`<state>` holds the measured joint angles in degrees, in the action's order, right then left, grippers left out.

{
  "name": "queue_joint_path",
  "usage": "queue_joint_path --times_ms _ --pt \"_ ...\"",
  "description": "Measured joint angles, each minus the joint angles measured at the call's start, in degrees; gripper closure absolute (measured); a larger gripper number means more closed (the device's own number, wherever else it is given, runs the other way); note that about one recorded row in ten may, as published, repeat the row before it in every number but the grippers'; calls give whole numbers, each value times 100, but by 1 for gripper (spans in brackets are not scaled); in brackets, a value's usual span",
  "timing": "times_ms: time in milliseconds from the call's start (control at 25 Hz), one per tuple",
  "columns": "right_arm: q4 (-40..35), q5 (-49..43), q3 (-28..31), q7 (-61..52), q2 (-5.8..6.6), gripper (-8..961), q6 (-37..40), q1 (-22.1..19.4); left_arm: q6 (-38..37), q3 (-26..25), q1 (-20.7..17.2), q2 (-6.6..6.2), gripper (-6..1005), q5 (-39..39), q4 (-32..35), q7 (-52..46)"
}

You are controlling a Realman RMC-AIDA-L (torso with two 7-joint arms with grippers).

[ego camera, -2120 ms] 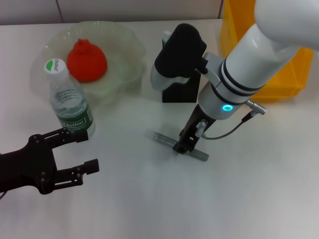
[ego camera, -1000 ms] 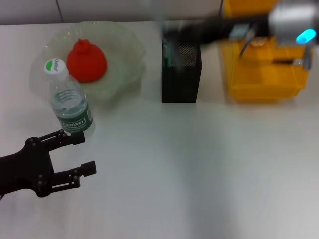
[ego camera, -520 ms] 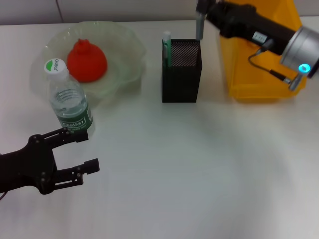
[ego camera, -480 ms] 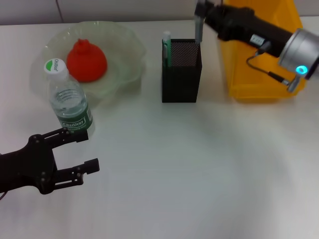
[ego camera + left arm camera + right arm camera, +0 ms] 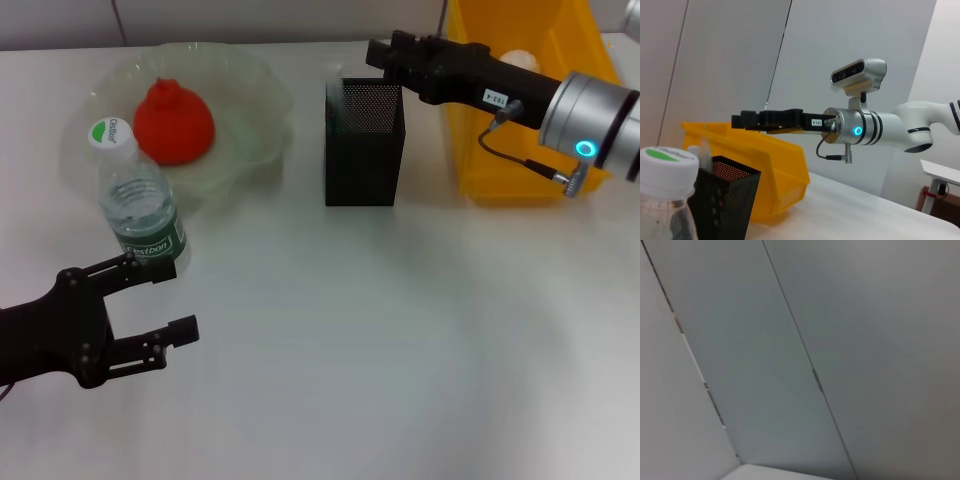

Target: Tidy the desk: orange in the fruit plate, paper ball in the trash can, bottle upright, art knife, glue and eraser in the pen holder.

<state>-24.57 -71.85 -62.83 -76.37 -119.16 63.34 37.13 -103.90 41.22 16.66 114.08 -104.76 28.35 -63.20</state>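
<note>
The black mesh pen holder (image 5: 364,145) stands mid-table; it also shows in the left wrist view (image 5: 726,200). My right gripper (image 5: 384,52) reaches in from the right and hovers just over its far rim, slightly open and empty; it also shows in the left wrist view (image 5: 736,121). The art knife shows as a grey blur at the pen holder's left side. The orange (image 5: 174,122) lies in the clear fruit plate (image 5: 250,90). The bottle (image 5: 140,205) stands upright in front of the plate. My left gripper (image 5: 176,302) is open and empty, just in front of the bottle. A white paper ball (image 5: 517,60) lies in the yellow bin (image 5: 500,165).
The yellow bin stands right of the pen holder, under my right forearm. The right wrist view shows only a grey wall. The bottle's cap (image 5: 667,159) fills the near corner of the left wrist view.
The grey art knife held upright over the pen holder half a second ago has left my right gripper and is dropping into the pen holder. The right arm has risen and shifted. The left arm has not moved.
</note>
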Motion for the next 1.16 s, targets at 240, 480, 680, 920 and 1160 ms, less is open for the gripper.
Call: queue_joint_path --times_ms 240,480,680,920,1160 --pt "-1124 -592 40 -694 345 465 1969 -806 -330 -140 -52 -38 197 15 1 1" --pt "-1579 -1891 362 -284 593 297 4102 -1292 -714 -236 -61 -152 197 15 43 0" --pt "-1399 -2569 677 223 501 180 4854 -1450 -906 -226 -25 -234 197 -12 47 -14" --pt "-1333 -2595 674 347 398 180 4874 -1471 -1007 -185 32 -239 197 -15 56 -124" --pt "-1310 -2606 650 347 385 180 4884 -1448 -1062 -141 98 -212 197 -24 59 -247"
